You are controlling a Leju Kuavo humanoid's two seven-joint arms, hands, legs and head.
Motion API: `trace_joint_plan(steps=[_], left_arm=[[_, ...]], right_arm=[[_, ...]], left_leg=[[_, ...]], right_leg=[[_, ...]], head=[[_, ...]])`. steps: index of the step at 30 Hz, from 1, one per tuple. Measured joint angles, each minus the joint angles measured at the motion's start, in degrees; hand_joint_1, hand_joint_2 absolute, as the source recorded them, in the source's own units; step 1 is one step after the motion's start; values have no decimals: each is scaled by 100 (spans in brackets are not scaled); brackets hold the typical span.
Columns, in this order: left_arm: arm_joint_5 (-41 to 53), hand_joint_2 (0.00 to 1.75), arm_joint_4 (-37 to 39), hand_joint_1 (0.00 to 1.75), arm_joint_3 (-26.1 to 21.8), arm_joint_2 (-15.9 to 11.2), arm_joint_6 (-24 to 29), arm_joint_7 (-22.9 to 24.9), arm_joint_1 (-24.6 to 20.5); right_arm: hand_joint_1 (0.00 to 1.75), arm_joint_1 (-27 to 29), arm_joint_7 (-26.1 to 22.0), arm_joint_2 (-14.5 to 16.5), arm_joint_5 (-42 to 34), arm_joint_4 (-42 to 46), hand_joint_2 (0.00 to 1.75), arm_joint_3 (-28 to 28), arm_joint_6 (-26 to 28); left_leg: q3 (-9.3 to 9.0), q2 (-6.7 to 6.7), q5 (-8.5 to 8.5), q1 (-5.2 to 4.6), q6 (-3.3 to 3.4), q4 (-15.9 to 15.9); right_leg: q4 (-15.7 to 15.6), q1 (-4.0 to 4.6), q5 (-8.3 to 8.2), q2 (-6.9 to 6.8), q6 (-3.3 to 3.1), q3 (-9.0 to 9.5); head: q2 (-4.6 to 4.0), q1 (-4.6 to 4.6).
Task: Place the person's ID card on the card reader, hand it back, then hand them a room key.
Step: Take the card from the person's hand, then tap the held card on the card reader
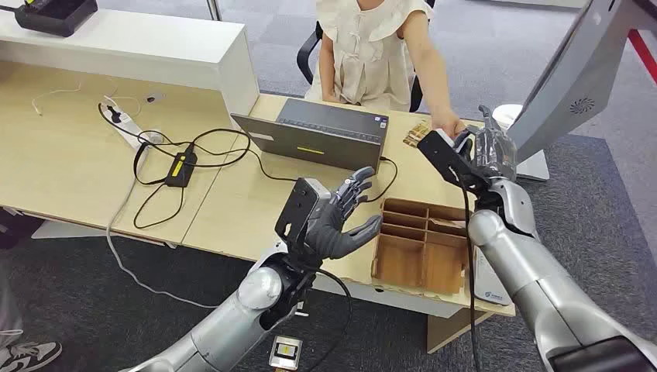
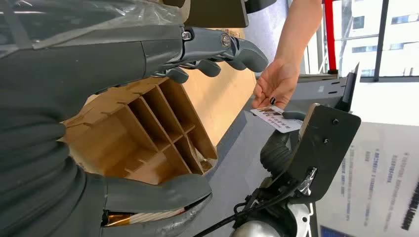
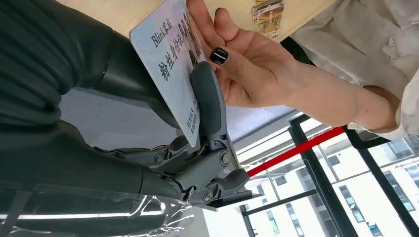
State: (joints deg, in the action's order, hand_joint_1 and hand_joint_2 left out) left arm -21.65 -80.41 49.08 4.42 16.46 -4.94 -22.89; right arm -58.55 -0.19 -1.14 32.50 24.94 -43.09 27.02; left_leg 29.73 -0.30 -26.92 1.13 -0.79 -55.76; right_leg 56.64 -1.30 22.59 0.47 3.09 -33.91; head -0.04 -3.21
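Observation:
My right hand [image 1: 474, 152] is stretched over the desk's far right and pinches a white ID card [image 3: 170, 59] between thumb and finger. The person's hand [image 3: 247, 64] has its fingers on the same card [image 2: 274, 118] from the far side. A small stack of patterned cards [image 1: 416, 133] lies on the desk just beyond. My left hand [image 1: 341, 218] hovers open, holding nothing, beside a brown cardboard divider tray [image 1: 422, 248]. A white flat device [image 1: 488, 288] lies under my right forearm; I cannot tell whether it is the card reader.
A grey laptop [image 1: 318, 138] stands between me and the seated person [image 1: 372, 46]. A large tilted monitor [image 1: 573, 77] rises at the right, with a round white object [image 1: 507, 115] near it. A power strip [image 1: 128, 124] and black cables [image 1: 182, 167] lie on the left.

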Motion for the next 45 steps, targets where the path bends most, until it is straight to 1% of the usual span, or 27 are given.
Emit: trace_joint_plan(steps=[7, 12, 14, 17, 21, 24, 29, 36, 38, 40, 42, 45], left_arm=[[40, 175, 0, 0, 10, -1, -25, 56, -5], [132, 175, -12, 0, 11, -22, -9, 119, 4], [174, 175, -32, 0, 2, -32, 28, 145, 27], [233, 175, -75, 0, -23, -68, 96, 182, 82], [348, 175, -193, 0, -72, -145, 190, 227, 211], [392, 175, -280, 0, -110, -211, 231, 251, 294], [454, 175, -410, 0, -167, -281, 287, 297, 396], [582, 175, -674, 0, -284, -429, 360, 356, 627], [618, 175, -746, 0, -319, -458, 381, 384, 678], [642, 175, -817, 0, -342, -478, 402, 405, 733], [653, 175, -868, 0, -355, -499, 409, 410, 764], [646, 175, -920, 0, -357, -517, 418, 409, 774]], right_arm=[[175, 57, -51, -38, -231, 21, 175, 44, 82], [175, 158, -264, -67, -811, 228, 175, 138, 299], [175, 264, -316, -99, -1112, 455, 175, 202, 433], [175, 495, -245, -185, -1400, 914, 175, 321, 579], [175, 1075, -23, -411, -1541, 1857, 175, 643, 868], [175, 1462, 67, -584, -1537, 2552, 175, 957, 985], [175, 1865, 133, -810, -1439, 3350, 175, 1436, 1230], [175, 2824, 353, -1245, -1292, 4459, 175, 2547, 1302], [175, 3068, 490, -1359, -1152, 4652, 175, 2785, 1224], [175, 3315, 647, -1456, -894, 4775, 175, 2935, 1026], [175, 3483, 776, -1518, -532, 4818, 175, 3013, 754], [175, 3589, 895, -1562, 32, 4782, 175, 3023, 453]], left_leg=[[1, 0, 0, 0, 0, 0], [0, 0, 0, 0, 0, 0], [0, 0, 0, 1, 0, 0], [-1, 0, 0, 1, 0, 0], [-1, -2, 0, 0, 0, 0], [0, -2, -1, -1, 0, 1], [-5, 0, -1, -2, 1, 0], [-4, 1, -2, -1, 0, 1], [-6, 5, -5, -1, -1, 2], [-4, 3, -6, -1, -1, 2], [-2, 3, -6, -1, -1, 3], [-4, 6, -4, 0, -1, 3]], right_leg=[[0, 0, 0, 1, 0, 0], [0, 0, 0, 1, 0, 1], [0, 0, 0, 1, 0, 1], [0, 0, 0, 1, 0, 1], [-2, 0, 1, -1, 0, 4], [-2, -1, 1, -1, 0, 3], [-5, -1, 0, 1, 0, 4], [-5, -1, 1, 0, 0, 5], [-6, -1, 1, 4, 1, 6], [-7, -1, 2, 3, 2, 7], [-6, -1, 2, 3, 1, 5], [-5, -1, 2, 4, 1, 5]], head=[[0, 0], [0, -1], [0, 0], [0, -1], [0, -1], [0, -2], [0, 0], [0, 0], [0, -1], [0, -1], [0, -1], [0, -1]])
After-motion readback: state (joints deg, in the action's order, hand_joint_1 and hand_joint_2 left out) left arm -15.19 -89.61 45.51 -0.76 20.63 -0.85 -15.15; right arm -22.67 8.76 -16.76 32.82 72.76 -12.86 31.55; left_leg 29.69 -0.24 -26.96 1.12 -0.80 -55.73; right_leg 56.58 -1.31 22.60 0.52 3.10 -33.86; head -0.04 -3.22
